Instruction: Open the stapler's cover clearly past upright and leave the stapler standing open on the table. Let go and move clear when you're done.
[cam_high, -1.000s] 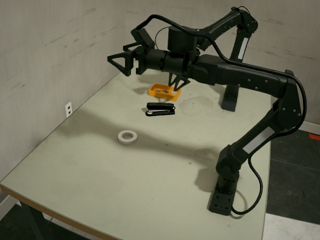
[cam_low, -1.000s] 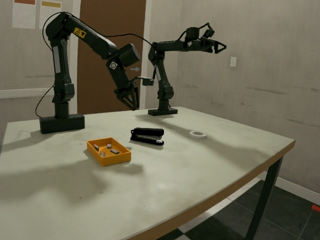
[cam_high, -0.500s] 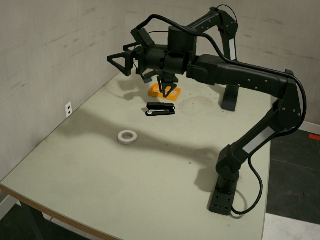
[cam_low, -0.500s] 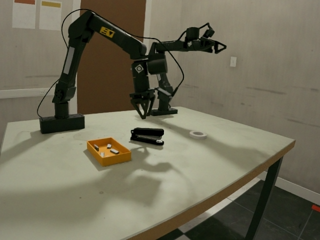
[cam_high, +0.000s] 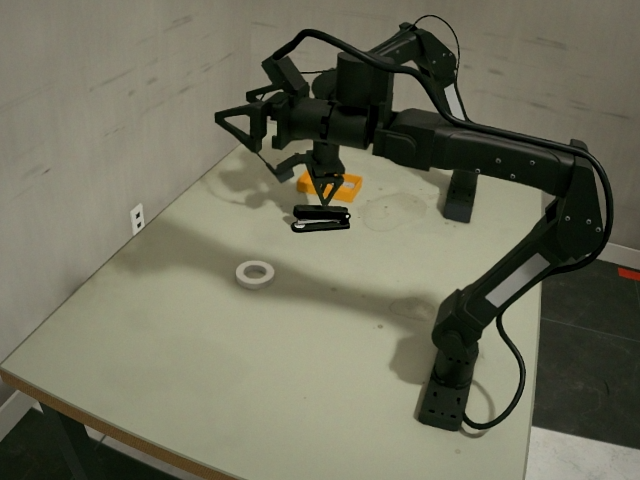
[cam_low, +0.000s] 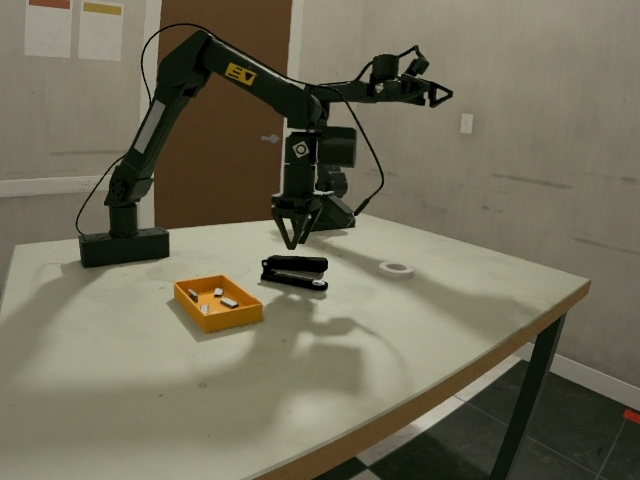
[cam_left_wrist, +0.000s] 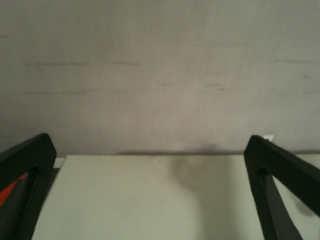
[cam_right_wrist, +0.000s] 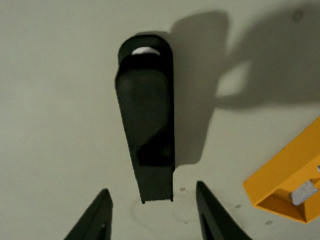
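Note:
The black stapler stands on the table, its base down. Its cover lies low over the base, with a narrow wedge gap at the front end showing a silver strip. Its hinge end is at the right in the top view and at the bottom in the right wrist view. My right gripper points down above the stapler, part-way open and empty, its fingertips either side of the hinge end in the right wrist view. My left gripper is wide open and empty, high up, pointing at the wall.
An orange tray with several small grey pieces stands near the stapler. A white ring lies on the stapler's other side. The left arm reaches high over the table. A wall runs along one table edge.

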